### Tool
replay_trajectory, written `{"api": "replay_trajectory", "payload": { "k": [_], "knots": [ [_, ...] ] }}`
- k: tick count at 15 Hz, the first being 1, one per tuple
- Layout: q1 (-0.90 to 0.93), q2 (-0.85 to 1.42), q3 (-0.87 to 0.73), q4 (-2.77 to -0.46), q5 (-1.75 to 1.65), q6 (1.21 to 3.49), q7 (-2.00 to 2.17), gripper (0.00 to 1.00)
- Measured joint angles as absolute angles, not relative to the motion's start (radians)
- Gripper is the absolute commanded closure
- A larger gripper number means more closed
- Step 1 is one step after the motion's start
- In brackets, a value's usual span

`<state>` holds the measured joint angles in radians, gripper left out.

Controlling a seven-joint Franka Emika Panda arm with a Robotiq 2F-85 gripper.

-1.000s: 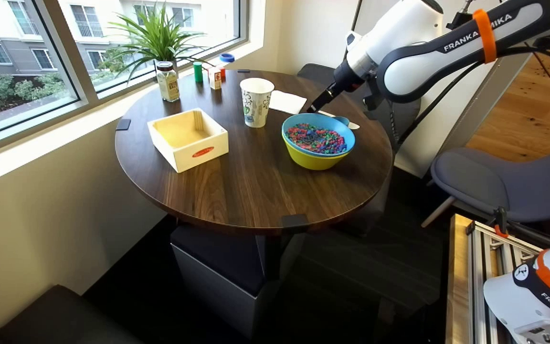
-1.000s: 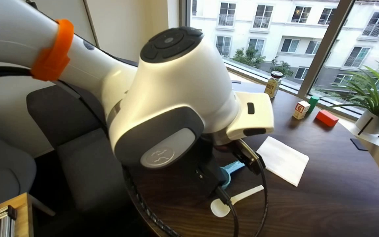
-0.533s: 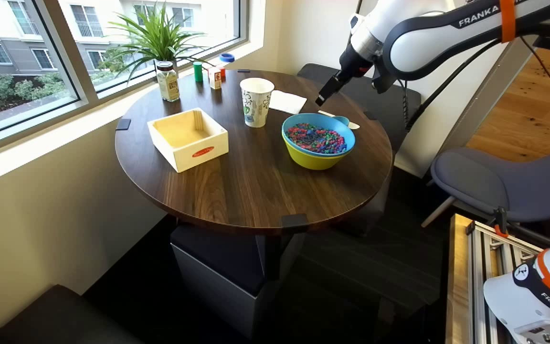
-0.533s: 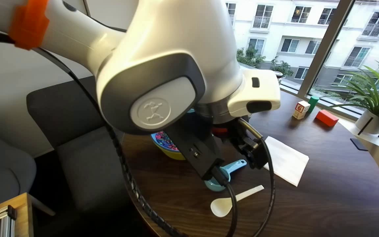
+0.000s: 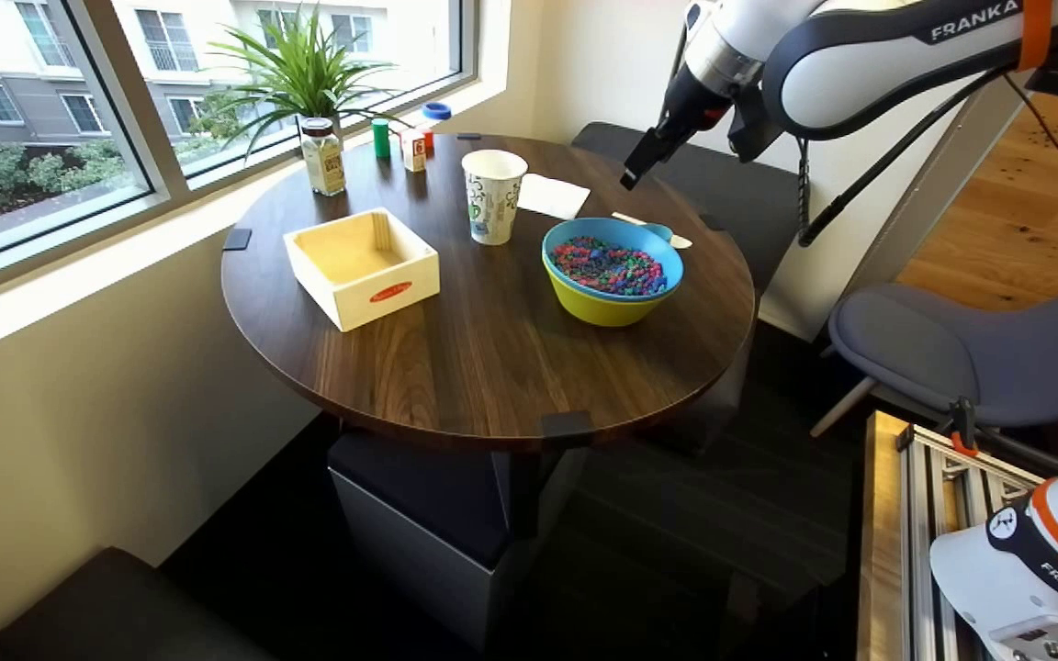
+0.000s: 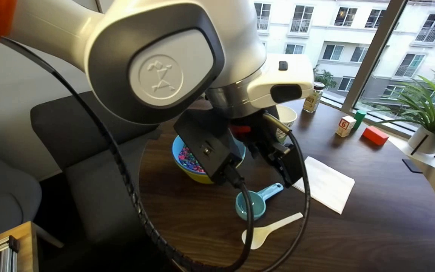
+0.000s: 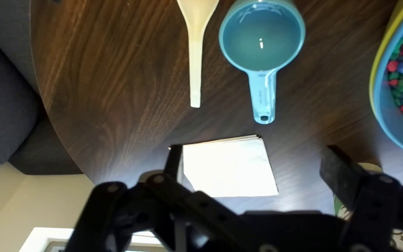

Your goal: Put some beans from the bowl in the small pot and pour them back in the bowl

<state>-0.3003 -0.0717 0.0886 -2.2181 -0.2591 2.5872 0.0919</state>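
Observation:
Light blue and with a handle, the small pot [image 7: 262, 38] lies on the table with nothing visible inside. Its handle points toward my gripper [image 7: 253, 150] in the wrist view. The jaws stand wide open and hold nothing; the gripper hangs well above the table, behind the bowl [image 5: 607, 310] in an exterior view [image 5: 628, 182]. Multicoloured beans [image 5: 607, 266] lie heaped inside the bowl, which is blue inside and yellow-green outside. In an exterior view the wrist camera covers part of that bowl [image 6: 202, 177], while the pot [image 6: 253, 206] shows almost whole below the arm.
A pale spoon [image 7: 195, 63] lies beside the pot. Folded white paper [image 7: 229, 168] lies under the jaws. A patterned paper cup [image 5: 492, 202] stands near the bowl, a wooden tray [image 5: 391, 303] farther off. Jar [image 5: 322, 165], number block [image 6: 345, 126] and red block [image 6: 375, 135] stand near the window.
My gripper has risen and drawn back from the far rim of the bowl, still empty. The pot and part of the bowl have come out from behind the arm in an exterior view.

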Motion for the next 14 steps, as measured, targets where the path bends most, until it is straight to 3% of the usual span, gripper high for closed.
{"api": "replay_trajectory", "payload": {
  "k": [14],
  "knots": [
    [-0.217, -0.114, 0.024, -2.225, -0.382, 2.584, 0.244, 0.0]
  ]
}}
